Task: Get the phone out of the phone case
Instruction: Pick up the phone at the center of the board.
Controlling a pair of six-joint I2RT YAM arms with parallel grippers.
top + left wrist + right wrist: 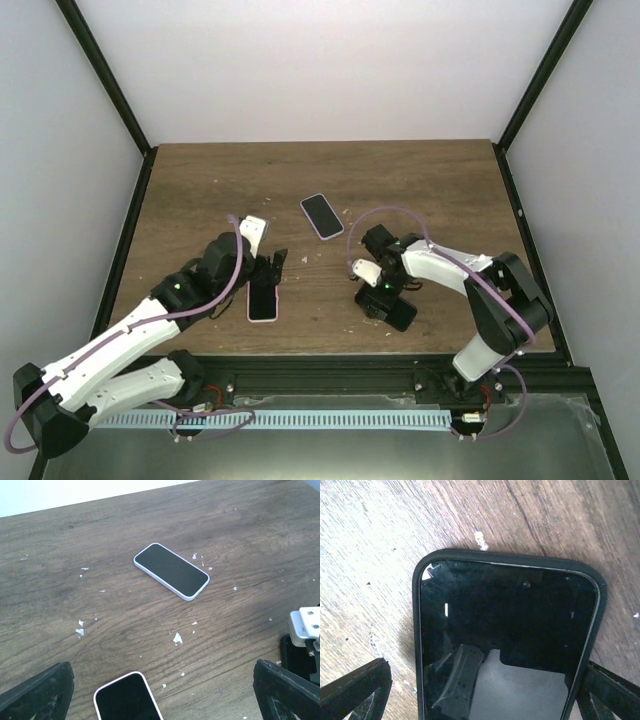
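Note:
A phone in a black case (507,630) lies flat near the table's front right (400,314). My right gripper (485,700) is low over it and open, with its fingertips (355,690) on either side of the case; the left one stands clear of the edge. It shows in the top view (385,295) too. A phone in a pink-white case (263,298) lies at the front left. My left gripper (272,268) hovers over its far end, open and empty; the phone's top (127,697) shows between the wide-apart fingers (37,695).
A third phone in a pale lilac case (322,216) lies screen up mid-table, also in the left wrist view (171,571). Small white flecks (177,638) dot the wooden table (200,190). Black frame posts and white walls enclose the table.

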